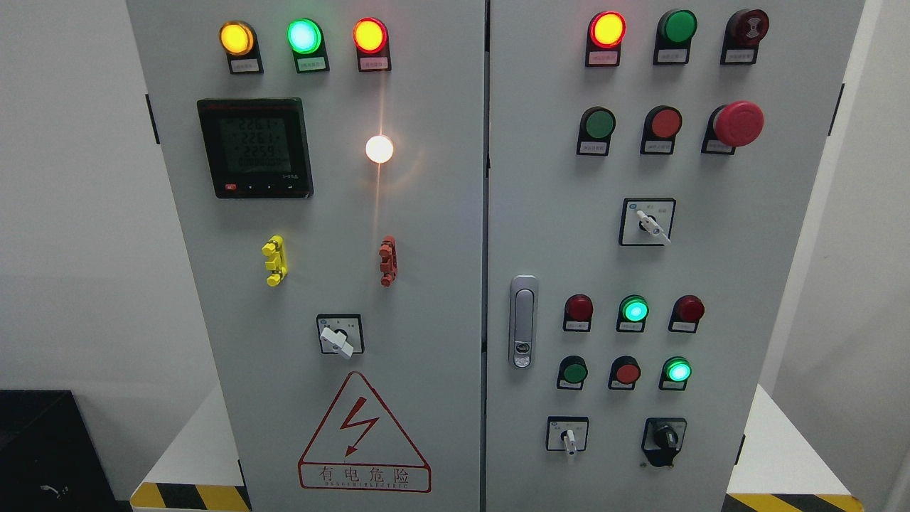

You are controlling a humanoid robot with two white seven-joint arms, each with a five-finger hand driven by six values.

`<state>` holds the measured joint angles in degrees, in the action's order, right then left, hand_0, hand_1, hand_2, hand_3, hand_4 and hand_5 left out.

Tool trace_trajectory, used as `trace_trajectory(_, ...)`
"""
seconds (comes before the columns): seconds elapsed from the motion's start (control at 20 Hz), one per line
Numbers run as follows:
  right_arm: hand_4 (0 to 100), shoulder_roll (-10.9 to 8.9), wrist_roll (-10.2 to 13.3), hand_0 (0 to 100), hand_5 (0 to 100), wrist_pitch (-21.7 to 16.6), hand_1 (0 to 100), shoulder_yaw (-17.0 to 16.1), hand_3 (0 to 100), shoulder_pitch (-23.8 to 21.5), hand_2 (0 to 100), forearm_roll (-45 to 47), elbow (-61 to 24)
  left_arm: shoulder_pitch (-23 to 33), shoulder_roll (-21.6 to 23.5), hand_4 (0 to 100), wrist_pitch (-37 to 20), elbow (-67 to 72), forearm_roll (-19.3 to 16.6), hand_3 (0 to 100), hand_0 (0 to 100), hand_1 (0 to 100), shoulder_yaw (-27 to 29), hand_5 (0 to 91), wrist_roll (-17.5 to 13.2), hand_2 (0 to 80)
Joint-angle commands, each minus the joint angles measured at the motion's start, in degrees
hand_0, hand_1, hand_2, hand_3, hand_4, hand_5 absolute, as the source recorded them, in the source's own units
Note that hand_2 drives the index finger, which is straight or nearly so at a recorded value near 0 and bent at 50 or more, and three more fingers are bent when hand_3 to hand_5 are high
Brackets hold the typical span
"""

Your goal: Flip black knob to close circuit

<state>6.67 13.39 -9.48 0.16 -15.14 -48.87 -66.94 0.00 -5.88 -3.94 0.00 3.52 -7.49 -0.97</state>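
The black knob sits on a grey plate at the lower right of the grey cabinet's right door. Its handle points down. To its left is a small switch with a white lever pointing down. Neither of my hands shows in the head view.
Lit and unlit round lamps and buttons, a red mushroom stop button, two more white-lever switches, a digital meter and a silver door latch cover the panel. A black box stands at the lower left.
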Motion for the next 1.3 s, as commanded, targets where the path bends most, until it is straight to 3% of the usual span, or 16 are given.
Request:
trace_trajectory(0.0, 84, 0.01, -0.82, 0, 86, 2.35, 14, -4.03, 97, 0.38, 86, -8.86, -16.54, 1.23, -0.01, 0, -0.02, -1.32, 0.0, 0, 12, 56, 0.02, 0.0, 0.0, 0.0)
trace_trajectory(0.2, 87, 0.1, -3.37, 0, 89, 3.76, 13, -5.87, 100, 1.6, 89, -12.9, -21.29, 1.23, -0.01, 0, -0.02, -1.32, 0.0, 0, 12, 56, 0.02, 0.0, 0.0, 0.0)
trace_trajectory(0.35, 87, 0.19, -3.63, 0, 90, 5.34, 13, -6.4, 100, 2.92, 90, -15.01, -23.58, 1.23, -0.01, 0, -0.02, -1.32, 0.0, 0, 12, 56, -0.07, 0.0, 0.0, 0.0)
trace_trajectory(0.5, 88, 0.28, -6.17, 0, 96, 10.35, 13, -6.58, 100, 4.77, 90, -15.99, -26.48, 1.23, -0.01, 0, -0.02, -1.32, 0.0, 0, 12, 56, 0.02, 0.0, 0.0, 0.0)
trace_trajectory(1.25, 89, 0.63, -6.53, 0, 96, 14.04, 13, -7.63, 100, 12.77, 88, -18.54, -30.79, 1.23, -0.01, 0, -0.02, -1.32, 0.0, 0, 12, 56, 0.02, 0.0, 0.0, 0.0)
